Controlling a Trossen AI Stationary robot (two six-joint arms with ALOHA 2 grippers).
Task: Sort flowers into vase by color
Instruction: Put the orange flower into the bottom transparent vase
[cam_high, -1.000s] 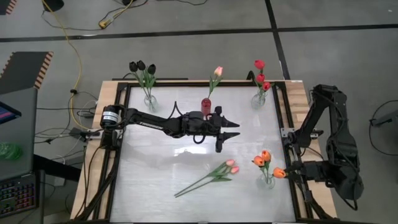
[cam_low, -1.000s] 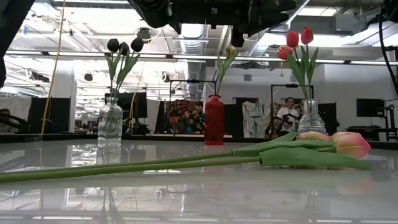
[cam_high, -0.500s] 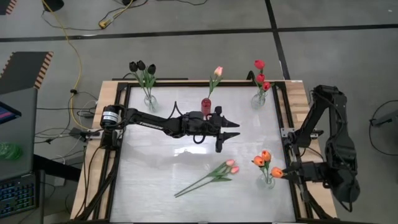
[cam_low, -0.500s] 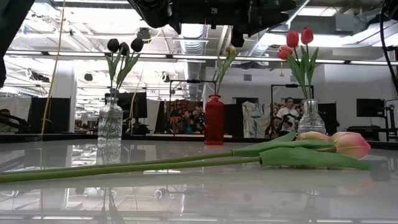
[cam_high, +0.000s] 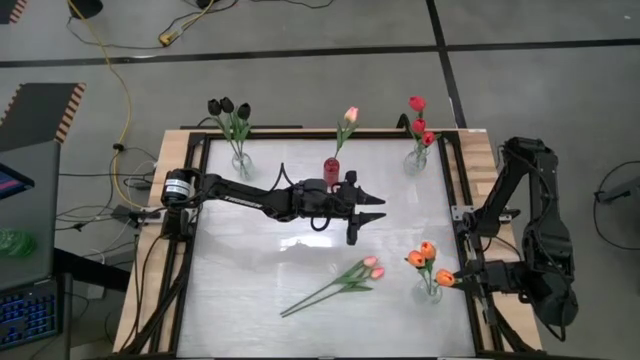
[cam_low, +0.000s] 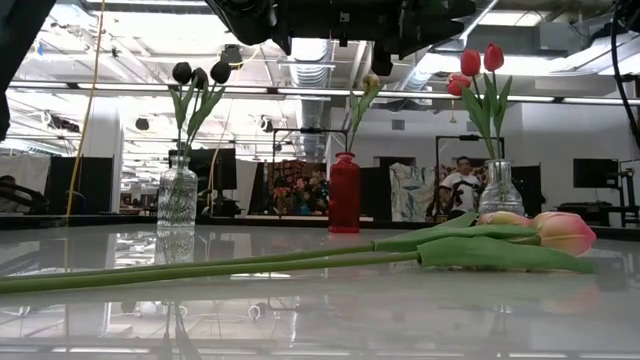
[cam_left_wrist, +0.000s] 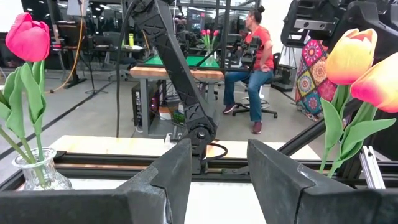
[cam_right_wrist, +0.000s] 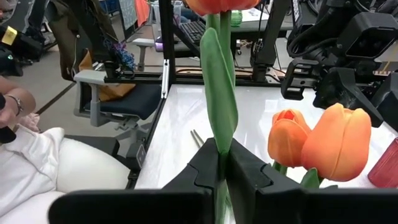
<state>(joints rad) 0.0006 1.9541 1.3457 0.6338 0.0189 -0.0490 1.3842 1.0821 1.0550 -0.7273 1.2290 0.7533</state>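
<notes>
The glossy white worktop (cam_high: 250, 260) carried two pink tulips (cam_high: 350, 277) lying near the orange-tulip vase (cam_high: 428, 290). The right hand (cam_right_wrist: 221, 163) pinched an orange tulip's stem (cam_right_wrist: 219, 112) there; the left hand (cam_high: 368, 216), open, hovered beside the red vase (cam_high: 331, 167). A seated person (cam_left_wrist: 252, 59) occupied the room beyond.

Orange tulip (cam_right_wrist: 219, 93) upright, stem pinched between right gripper (cam_right_wrist: 219, 163) fingers; two pink tulips (cam_high: 340, 280) lying flat, well apart from it.

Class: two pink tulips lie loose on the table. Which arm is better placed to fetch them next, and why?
Probably the left: its open left gripper hovers mid-table near the pink tulips. The right gripper is occupied, pinching an orange tulip stem at the corner vase.
</notes>
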